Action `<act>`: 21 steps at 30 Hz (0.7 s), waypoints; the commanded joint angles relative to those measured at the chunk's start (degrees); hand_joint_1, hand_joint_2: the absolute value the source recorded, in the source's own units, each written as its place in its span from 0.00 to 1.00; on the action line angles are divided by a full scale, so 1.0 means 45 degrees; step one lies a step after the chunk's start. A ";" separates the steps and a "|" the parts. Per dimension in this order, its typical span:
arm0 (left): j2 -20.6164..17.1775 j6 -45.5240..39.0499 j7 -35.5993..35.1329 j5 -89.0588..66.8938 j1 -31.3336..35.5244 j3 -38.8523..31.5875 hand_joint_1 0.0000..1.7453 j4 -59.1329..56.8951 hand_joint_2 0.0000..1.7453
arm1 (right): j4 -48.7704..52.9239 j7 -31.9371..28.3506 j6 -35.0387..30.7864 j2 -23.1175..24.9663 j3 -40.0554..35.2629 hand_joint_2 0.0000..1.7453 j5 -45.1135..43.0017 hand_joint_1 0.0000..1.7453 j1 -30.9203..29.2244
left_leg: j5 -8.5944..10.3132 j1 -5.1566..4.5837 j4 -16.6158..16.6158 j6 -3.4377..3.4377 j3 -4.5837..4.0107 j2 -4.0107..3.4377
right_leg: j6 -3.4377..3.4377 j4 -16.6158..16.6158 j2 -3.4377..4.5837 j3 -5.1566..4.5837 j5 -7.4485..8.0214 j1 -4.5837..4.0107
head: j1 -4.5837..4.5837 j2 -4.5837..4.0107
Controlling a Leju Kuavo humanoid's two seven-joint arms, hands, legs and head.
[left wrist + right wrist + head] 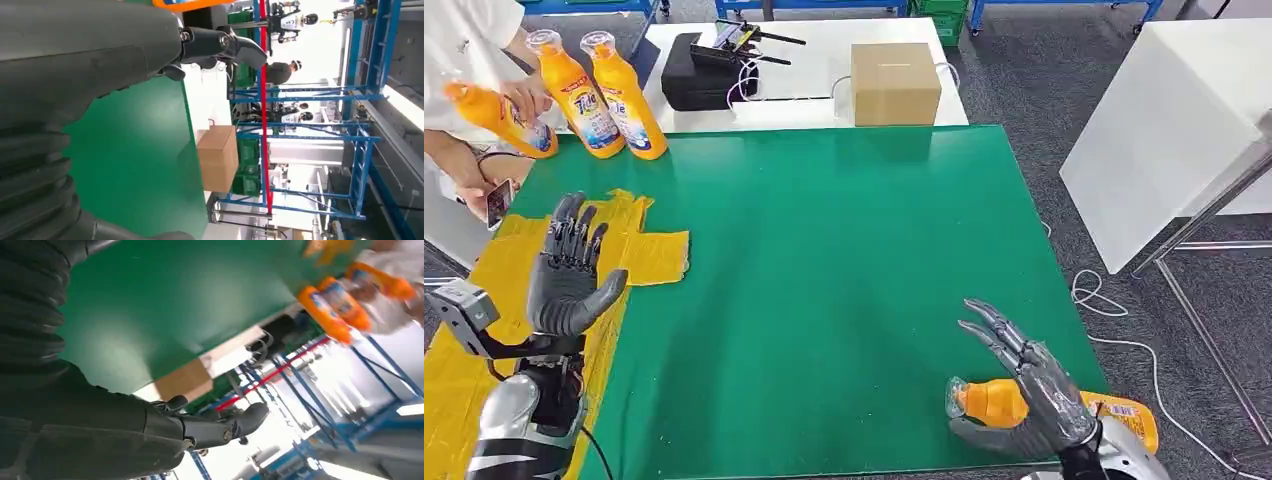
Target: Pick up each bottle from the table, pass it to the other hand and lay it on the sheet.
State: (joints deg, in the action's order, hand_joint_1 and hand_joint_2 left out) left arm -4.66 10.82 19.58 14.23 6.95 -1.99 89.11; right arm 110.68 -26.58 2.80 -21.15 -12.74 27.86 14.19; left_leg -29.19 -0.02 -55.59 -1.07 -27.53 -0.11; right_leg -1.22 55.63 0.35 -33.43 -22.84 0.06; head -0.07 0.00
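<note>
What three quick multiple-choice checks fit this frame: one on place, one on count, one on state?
1. Where is the bottle by the right hand?
A. On the yellow sheet
B. On the green mat at the near edge
C. On the cardboard box

2. How many orange bottles stand upright at the mat's far left corner?
A. Two
B. Four
C. None

3. What is the left hand doing?
A. Gripping a bottle
B. Pressing on the box
C. Open above the sheet, holding nothing

Answers: B, the bottle lies on the green mat under the right hand. A, two upright bottles. C, the left hand is spread over the yellow sheet.
</note>
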 commanded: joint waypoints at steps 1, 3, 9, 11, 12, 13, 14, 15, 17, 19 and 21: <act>-0.0054 0.0042 -0.0096 0.0055 0.1272 0.0283 0.00 -0.1327 1.00 | 0.0132 0.0512 -0.0199 -0.2095 0.0911 1.00 0.1381 0.00 0.1682 | -0.0003 0.0002 0.0001 0.0003 0.0005 0.0043 | -0.0007 -0.0006 -0.0046 0.0022 -0.0012 -0.0001 | -0.0005 0.0000; -0.0054 0.0042 -0.0096 0.0055 0.1272 0.0283 0.00 -0.1327 1.00 | 0.0132 0.0512 -0.0199 -0.2095 0.0911 1.00 0.1381 0.00 0.1682 | -0.0012 0.0001 0.0004 0.0006 0.0016 0.0047 | -0.0007 -0.0009 -0.0048 0.0043 -0.0019 -0.0002 | -0.0005 0.0000; -0.0047 0.0010 -0.0126 0.0000 0.0818 0.0100 0.00 -0.0882 1.00 | -0.0142 0.1997 -0.1079 -0.1981 0.1255 1.00 0.2084 0.00 0.1690 | -0.0006 -0.0004 0.0009 0.0005 0.0005 0.0014 | -0.0002 -0.0012 -0.0017 0.0020 -0.0005 0.0000 | 0.0000 0.0000; -0.0083 0.0034 -0.0147 -0.0051 0.0783 0.0119 0.00 -0.0762 1.00 | -0.0418 0.2168 -0.1048 -0.2118 0.1514 1.00 0.2002 0.00 0.1706 | -0.0009 -0.0003 0.0016 0.0007 0.0020 0.0009 | -0.0003 -0.0019 -0.0012 0.0033 -0.0007 -0.0002 | 0.0000 0.0000; -0.0098 0.0046 -0.0184 -0.0106 0.0860 0.0186 0.00 -0.0743 1.00 | -0.0559 0.2249 -0.0993 -0.2178 0.1629 1.00 0.1976 0.00 0.1736 | -0.0007 -0.0005 0.0014 0.0004 0.0013 0.0008 | -0.0004 -0.0016 -0.0011 0.0028 -0.0005 0.0001 | -0.0005 0.0000; -0.0086 0.0053 -0.0209 -0.0145 0.0925 0.0244 0.00 -0.0738 1.00 | -0.0636 0.2281 -0.0955 -0.2232 0.1702 1.00 0.1970 0.00 0.1789 | -0.0013 0.0006 0.0016 0.0008 0.0023 0.0009 | -0.0004 -0.0026 -0.0013 0.0044 -0.0006 -0.0010 | 0.0000 0.0000; -0.0076 0.0050 -0.0241 -0.0183 0.0997 0.0307 0.00 -0.0750 1.00 | -0.0744 0.2325 -0.0883 -0.2302 0.1743 1.00 0.2004 0.00 0.1856 | -0.0010 0.0004 0.0012 0.0005 0.0016 0.0016 | -0.0005 -0.0023 -0.0019 0.0039 -0.0006 -0.0008 | 0.0000 0.0000; -0.0070 0.0047 -0.0262 -0.0197 0.1037 0.0345 0.00 -0.0769 1.00 | -0.0816 0.2445 -0.0825 -0.2376 0.1757 1.00 0.2118 0.00 0.1898 | -0.0009 0.0003 0.0008 0.0004 0.0009 0.0021 | -0.0006 -0.0018 -0.0024 0.0032 -0.0007 -0.0007 | 0.0000 0.0000; -0.0062 0.0015 -0.0325 -0.0217 0.1017 0.0361 0.00 -0.0755 1.00 | -0.0964 0.2818 -0.0910 -0.2444 0.1716 1.00 0.2532 0.00 0.1919 | -0.0006 0.0002 0.0009 0.0004 0.0007 0.0026 | -0.0006 -0.0020 -0.0029 0.0030 -0.0006 -0.0007 | -0.0005 0.0000; -0.0041 -0.0001 -0.0373 -0.0231 0.0923 0.0335 0.00 -0.0723 1.00 | -0.1149 0.3394 -0.1039 -0.2446 0.1756 1.00 0.3026 0.00 0.1884 | -0.0018 0.0019 0.0016 0.0010 0.0039 0.0033 | -0.0011 -0.0040 -0.0038 0.0069 -0.0012 -0.0024 | -0.0004 0.0000; 0.0037 -0.0010 -0.0445 -0.0271 0.0574 0.0178 0.00 -0.0386 1.00 | -0.1478 0.4579 -0.1226 -0.2519 0.1643 1.00 0.4200 0.00 0.1780 | -0.0015 0.0010 0.0019 0.0007 0.0044 0.0015 | -0.0009 -0.0035 -0.0019 0.0057 -0.0009 -0.0015 | -0.0005 0.0000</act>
State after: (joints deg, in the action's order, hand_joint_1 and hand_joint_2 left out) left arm -4.66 10.95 18.60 13.38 9.72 -1.75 87.41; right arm 110.55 -14.39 -1.53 -31.93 -6.03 38.96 22.76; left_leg -29.20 -0.06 -55.59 -1.08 -27.53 -0.13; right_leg -1.22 55.62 0.37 -33.43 -22.84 0.07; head -0.09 0.00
